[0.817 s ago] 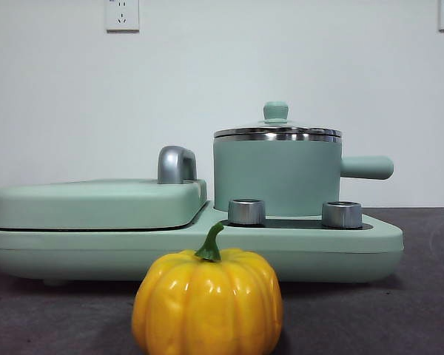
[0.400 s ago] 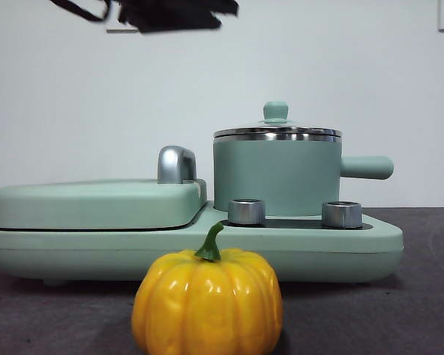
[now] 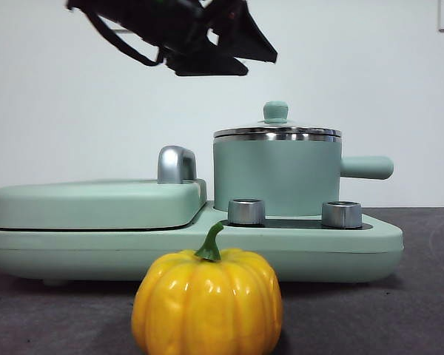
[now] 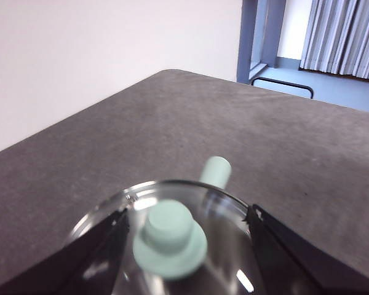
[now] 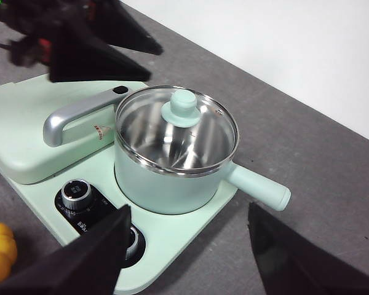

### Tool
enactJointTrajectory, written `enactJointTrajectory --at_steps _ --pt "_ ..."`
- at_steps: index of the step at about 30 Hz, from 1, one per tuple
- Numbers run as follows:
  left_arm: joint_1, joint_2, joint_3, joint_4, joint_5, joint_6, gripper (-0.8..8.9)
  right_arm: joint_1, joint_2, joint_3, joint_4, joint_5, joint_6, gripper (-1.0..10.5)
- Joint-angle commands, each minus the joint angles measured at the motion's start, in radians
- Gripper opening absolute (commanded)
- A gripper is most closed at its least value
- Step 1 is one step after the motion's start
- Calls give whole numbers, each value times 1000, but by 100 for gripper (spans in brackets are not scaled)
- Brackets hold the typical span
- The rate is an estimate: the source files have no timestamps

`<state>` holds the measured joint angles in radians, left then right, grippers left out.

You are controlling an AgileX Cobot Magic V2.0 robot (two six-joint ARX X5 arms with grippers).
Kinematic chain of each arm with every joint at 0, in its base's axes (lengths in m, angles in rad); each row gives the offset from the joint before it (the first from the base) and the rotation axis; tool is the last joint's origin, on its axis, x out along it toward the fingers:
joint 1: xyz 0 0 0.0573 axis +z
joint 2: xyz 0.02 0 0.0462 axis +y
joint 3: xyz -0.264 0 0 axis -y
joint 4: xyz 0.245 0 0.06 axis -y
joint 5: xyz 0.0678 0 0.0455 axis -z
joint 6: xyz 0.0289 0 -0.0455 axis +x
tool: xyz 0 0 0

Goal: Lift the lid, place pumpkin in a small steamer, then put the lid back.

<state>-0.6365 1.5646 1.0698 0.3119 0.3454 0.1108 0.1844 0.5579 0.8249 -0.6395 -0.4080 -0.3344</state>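
I see my left claw (image 3: 207,55) wide open, gripping nothing, above the lid (image 3: 277,130), which sits on the steamer (image 3: 277,177). The pumpkin (image 3: 207,302) rests on the bench (image 3: 414,296) in front. My right claw (image 5: 187,246) hangs open, empty.

Front camera low, level, close; wrist cameras look down; all share lid (image 3: 277,132) (image 4: 172,239) (image 5: 178,126).

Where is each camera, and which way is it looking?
Front view: low at table height, facing the pumpkin, the small steamer and the left gripper above.
Left wrist view: above the lid, open jaws either side.
Right wrist view: high, looking down; right gripper open.
All show the lid.
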Motion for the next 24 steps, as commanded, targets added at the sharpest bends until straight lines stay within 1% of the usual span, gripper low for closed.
enactJointTrajectory --at_steps 1,7,12,24 --pt "-12 68 56 10 -5 -8 317 5 3 18 6 1 14 303" --pt "-13 165 125 7 -5 -8 317 5 3 18 5 1 16 303" --pt "-13 223 167 7 -6 -8 317 5 3 18 5 1 40 303" --pt "-13 256 178 -6 -6 -8 311 5 3 18 3 1 42 303"
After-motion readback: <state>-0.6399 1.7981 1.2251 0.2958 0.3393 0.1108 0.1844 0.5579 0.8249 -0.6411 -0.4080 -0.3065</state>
